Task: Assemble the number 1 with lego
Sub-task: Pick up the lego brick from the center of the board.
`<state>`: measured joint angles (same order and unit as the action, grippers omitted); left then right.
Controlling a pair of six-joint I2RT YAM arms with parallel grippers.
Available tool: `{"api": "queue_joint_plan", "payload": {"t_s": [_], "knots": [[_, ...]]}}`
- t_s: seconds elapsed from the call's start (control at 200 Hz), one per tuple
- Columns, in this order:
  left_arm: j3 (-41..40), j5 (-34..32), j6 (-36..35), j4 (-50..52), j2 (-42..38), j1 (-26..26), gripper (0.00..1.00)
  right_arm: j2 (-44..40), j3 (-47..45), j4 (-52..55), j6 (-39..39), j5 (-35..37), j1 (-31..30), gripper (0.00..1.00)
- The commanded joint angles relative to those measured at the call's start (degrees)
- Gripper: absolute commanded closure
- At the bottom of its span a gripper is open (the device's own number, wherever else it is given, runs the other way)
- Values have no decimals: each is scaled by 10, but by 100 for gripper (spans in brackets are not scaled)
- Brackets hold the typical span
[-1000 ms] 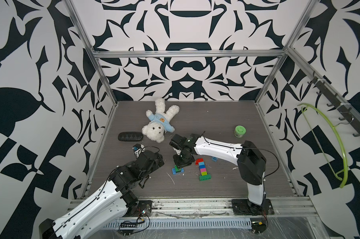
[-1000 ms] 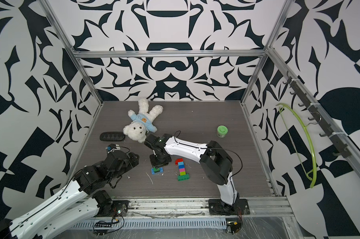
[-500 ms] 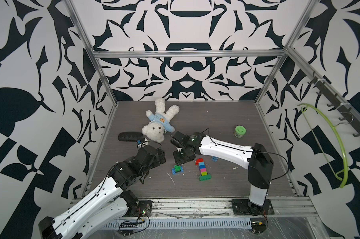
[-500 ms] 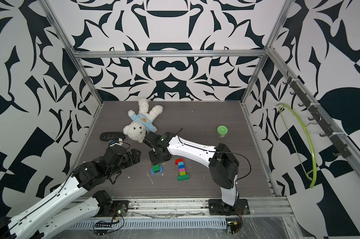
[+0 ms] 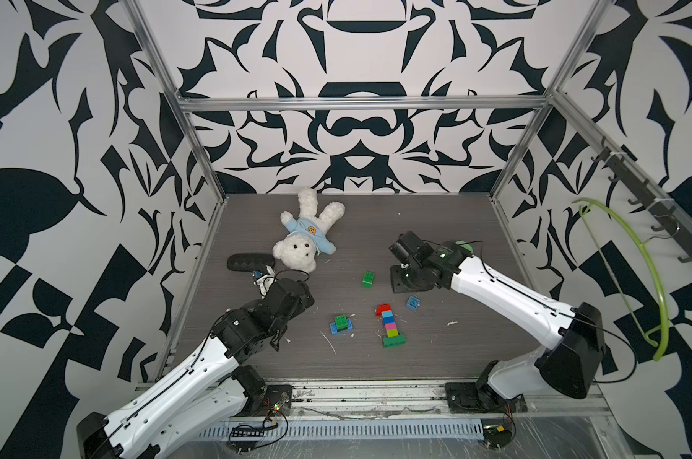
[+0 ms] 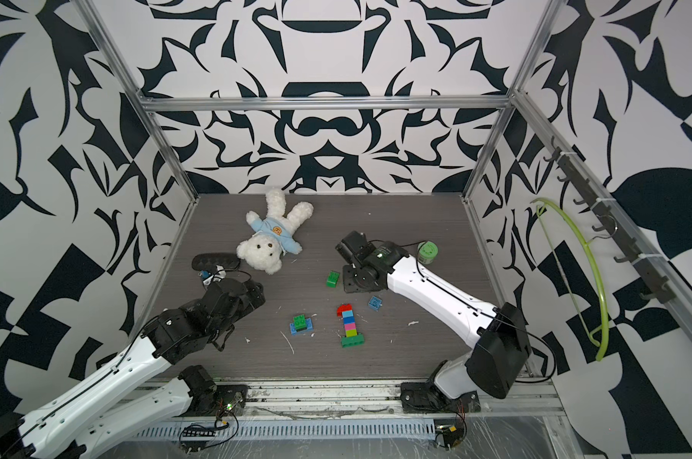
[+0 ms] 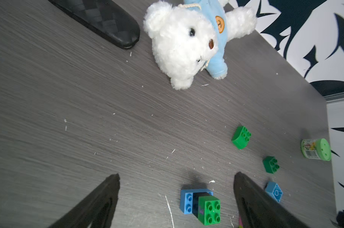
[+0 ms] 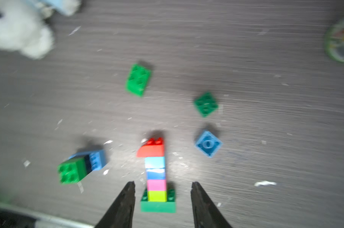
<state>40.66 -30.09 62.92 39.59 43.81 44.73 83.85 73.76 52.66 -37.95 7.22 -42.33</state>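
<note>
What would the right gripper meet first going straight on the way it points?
Most likely the lego number 1, lying flat dead ahead between the right gripper's open jaws, though blur leaves depth unclear.

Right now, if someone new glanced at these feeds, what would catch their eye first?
The colourful lego number 1 lies flat mid-table, red top, green base. Farther back, a white teddy bear in a blue shirt sprawls on the table. A loose green brick lies between them.

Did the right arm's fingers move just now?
Yes. The right gripper, fingers open, swung from above the blue-and-green brick pile to beyond the lego 1, nearer the green jar.
</note>
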Motion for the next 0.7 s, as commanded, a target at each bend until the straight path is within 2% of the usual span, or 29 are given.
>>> {"api": "queue_joint_plan", "payload": {"t_s": [0.0,0.1,0.3,0.48,0.695], "knots": [[-25,-1,-15,-34,-17,-4,4,19,2,30,-25,59,18,49],[-47,18,-27,-70,-28,-5,4,45,4,26,-50,84,27,43],[-74,68,-14,-72,-50,-5,4,86,-19,-12,-117,73,34,34],[-94,76,-30,-80,-84,-5,4,118,-21,-61,-152,58,56,32],[-92,83,-42,-80,-88,-5,3,163,-29,-107,-193,40,88,32]]}}
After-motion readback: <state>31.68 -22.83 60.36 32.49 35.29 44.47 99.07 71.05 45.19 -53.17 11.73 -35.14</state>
